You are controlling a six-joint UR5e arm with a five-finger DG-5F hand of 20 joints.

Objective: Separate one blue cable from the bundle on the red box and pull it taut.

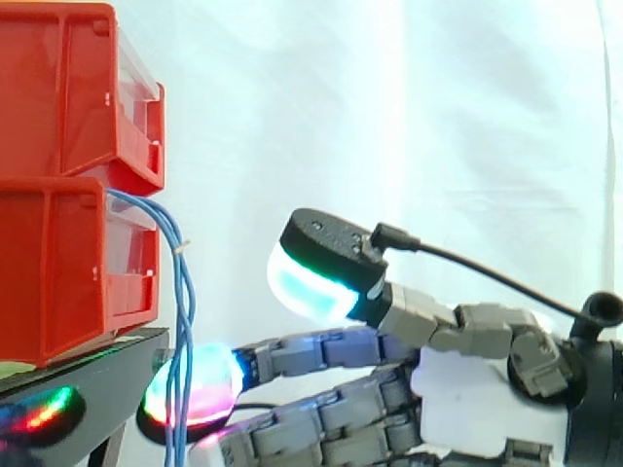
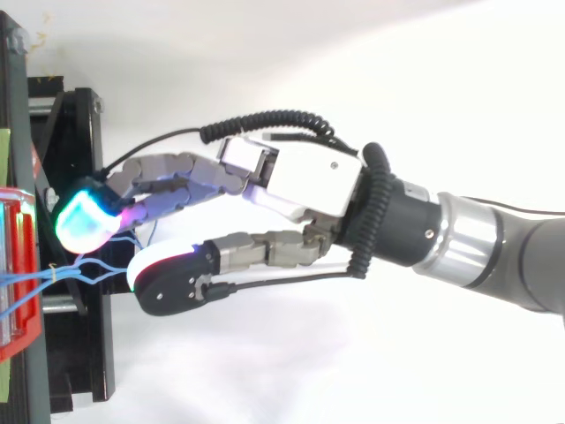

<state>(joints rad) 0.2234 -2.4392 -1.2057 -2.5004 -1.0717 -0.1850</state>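
Reaching in from the right, the grey, jointed robot hand (image 2: pixel 305 181) lies released: its fingers stretch almost straight toward the stacked bins and its thumb stands well apart from them, so nothing is clasped. The bundle of thin blue cables (image 1: pixel 184 302) spills from the lower red plastic bin (image 1: pixel 49 263), bends over its front and hangs down past the edge of the black stand (image 1: pixel 92 375). In the side view the strands cross right in front of a magenta-and-green glowing fingertip (image 1: pixel 200 384); whether they touch it cannot be told. The thumb's cyan pad (image 1: pixel 311 282) is raised above the fingers, clear of the cables.
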